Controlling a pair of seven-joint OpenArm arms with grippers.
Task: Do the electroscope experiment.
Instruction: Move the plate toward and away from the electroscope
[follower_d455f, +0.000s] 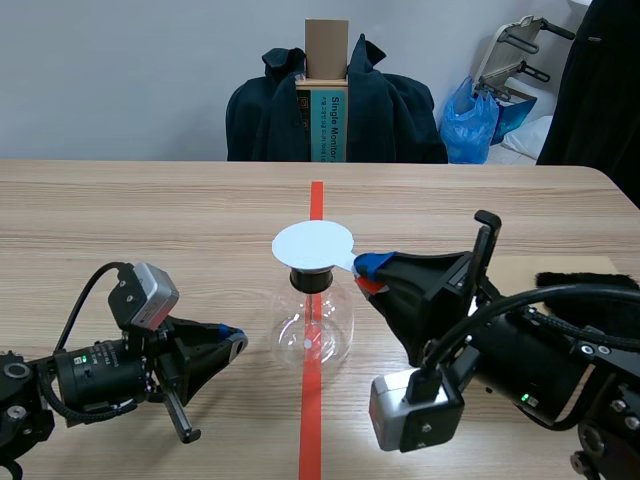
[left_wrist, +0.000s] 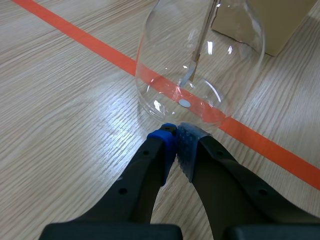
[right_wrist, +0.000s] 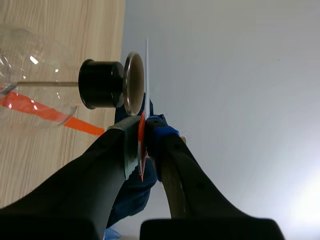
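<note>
Your task piece is the clear round-bellied glass flask (follower_d455f: 312, 335) of the electroscope. It stands upright on the pale wooden table (follower_d455f: 150, 220), right on the orange-red tape line (follower_d455f: 312, 410). A black stopper (follower_d455f: 311, 280) plugs its neck. In the right wrist view a dull metal disc (right_wrist: 133, 82) caps that stopper. Inside the flask, a thin rod (left_wrist: 201, 42) runs down from the neck to a small leaf (left_wrist: 189, 76) hanging above the bottom.

Over the flask's top lies a flat white round disc (follower_d455f: 312, 244), covering the metal disc; edge on, it sits against the metal or just off it, and you cannot tell which. A short white tab sticks out from this disc on the side facing your right arm.

Your right gripper (follower_d455f: 368, 272) is level with the flask's top and beside it. Its fingers are pinched narrow on that tab, and a thin red strip (right_wrist: 141, 145) shows between the pads. You cannot tell whether the strip belongs to the disc.

Your left gripper (follower_d455f: 232, 340) lies low on the table, beside the flask's belly and pointing at it. Its fingers are closed with the blue pads (left_wrist: 167, 137) meeting and nothing between them. The tips stop just short of the glass.

Beyond the flask from that gripper sits a tan cardboard box (left_wrist: 272, 20).
</note>
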